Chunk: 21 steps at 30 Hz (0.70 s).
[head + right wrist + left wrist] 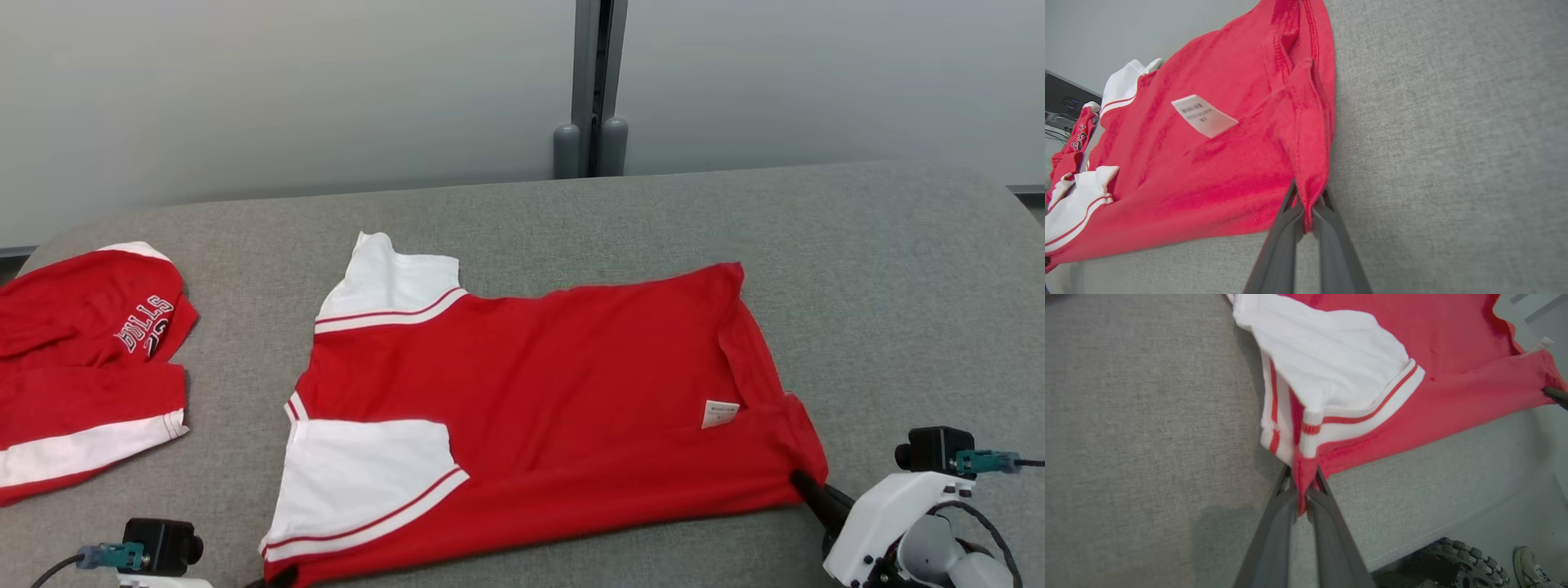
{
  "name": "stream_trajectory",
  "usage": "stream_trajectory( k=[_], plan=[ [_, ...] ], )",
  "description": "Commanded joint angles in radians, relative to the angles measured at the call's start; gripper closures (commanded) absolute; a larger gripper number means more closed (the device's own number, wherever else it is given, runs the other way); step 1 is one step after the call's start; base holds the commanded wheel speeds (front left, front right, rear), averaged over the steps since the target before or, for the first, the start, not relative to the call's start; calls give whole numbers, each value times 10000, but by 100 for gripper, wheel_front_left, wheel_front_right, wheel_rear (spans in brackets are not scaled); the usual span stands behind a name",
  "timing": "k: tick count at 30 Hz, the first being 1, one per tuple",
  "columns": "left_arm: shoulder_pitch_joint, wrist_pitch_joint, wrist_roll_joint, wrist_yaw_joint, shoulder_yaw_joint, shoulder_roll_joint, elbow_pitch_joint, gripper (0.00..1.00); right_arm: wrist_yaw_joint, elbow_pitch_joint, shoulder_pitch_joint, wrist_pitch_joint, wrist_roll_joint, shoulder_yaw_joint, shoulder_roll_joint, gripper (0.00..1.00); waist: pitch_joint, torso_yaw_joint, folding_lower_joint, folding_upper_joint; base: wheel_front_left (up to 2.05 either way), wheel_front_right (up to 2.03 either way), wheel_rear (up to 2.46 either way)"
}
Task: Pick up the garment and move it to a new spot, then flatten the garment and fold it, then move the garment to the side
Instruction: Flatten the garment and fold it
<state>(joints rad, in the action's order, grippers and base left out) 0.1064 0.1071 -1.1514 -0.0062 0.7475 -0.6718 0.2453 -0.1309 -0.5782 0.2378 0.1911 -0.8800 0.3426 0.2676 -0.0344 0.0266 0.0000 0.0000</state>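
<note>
- A red garment (522,392) with white sleeves lay spread across the middle of the grey upholstered surface (898,269), its lower side near the front edge.
- The left claw (1302,486) was clamped on the garment's front-left corner, just below a white sleeve (1331,363).
- The right claw (1308,208) pinched the front-right corner of the hem, near a white label (1202,114).
- A second red garment (82,359), lettered "BULLS", sat at the surface's left edge, well apart.
- A pale wall (245,82) with a grey post (596,82) stood behind the surface; a treaded wheel (1470,563) and a shoe (1531,567) showed on the floor below.
</note>
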Motion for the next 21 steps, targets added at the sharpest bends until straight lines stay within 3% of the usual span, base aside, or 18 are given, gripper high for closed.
stream_trajectory(
  k=[1, 8, 14, 15, 16, 17, 18, 21],
  plan=[
    [-124, 103, -84, 82, -13, -168, -108, 100, 1, 76, -206, 140, -45, -74, 211, 100, 85, 58, 0, 0, 0, 0, 0],
    [-787, 704, -431, 401, 95, -751, -1283, 100, 1, 906, -1245, 1107, -12, -635, 393, 100, 252, 156, 0, 0, 0, 0, 0],
    [-1235, 1127, -715, 660, 197, -1080, -1855, 100, 1, 1580, -2139, 1897, 417, -1479, 182, 100, 347, 194, 0, 0, 0, 0, 0],
    [-1257, 1166, -746, 710, 189, -1112, -1923, 100, 1, 1655, -2270, 2046, 512, -1626, 91, 94, 343, 201, 0, 0, 0, 0, 0],
    [-1283, 1166, -775, 740, 169, -1138, -1962, 100, 1, 1723, -2353, 2213, 612, -1730, 1, 64, 334, 208, 0, 0, 0, 0, 0],
    [-1302, 1194, -770, 799, 174, -1162, -1985, 45, 1, 1829, -2414, 2361, 723, -1883, -84, 0, 323, 214, 0, 0, 0, 0, 0],
    [-1309, 1245, -769, 812, 202, -1169, -2013, 0, 1, 1943, -2449, 2480, 846, -2030, -178, 0, 308, 218, 0, 0, 0, 0, 0],
    [-1277, 1184, -728, 859, 166, -1173, -2095, 0, -2, 2189, -2537, 2735, 1088, -2270, -414, 0, 285, 215, 0, 0, 0, 0, 0]
  ],
)
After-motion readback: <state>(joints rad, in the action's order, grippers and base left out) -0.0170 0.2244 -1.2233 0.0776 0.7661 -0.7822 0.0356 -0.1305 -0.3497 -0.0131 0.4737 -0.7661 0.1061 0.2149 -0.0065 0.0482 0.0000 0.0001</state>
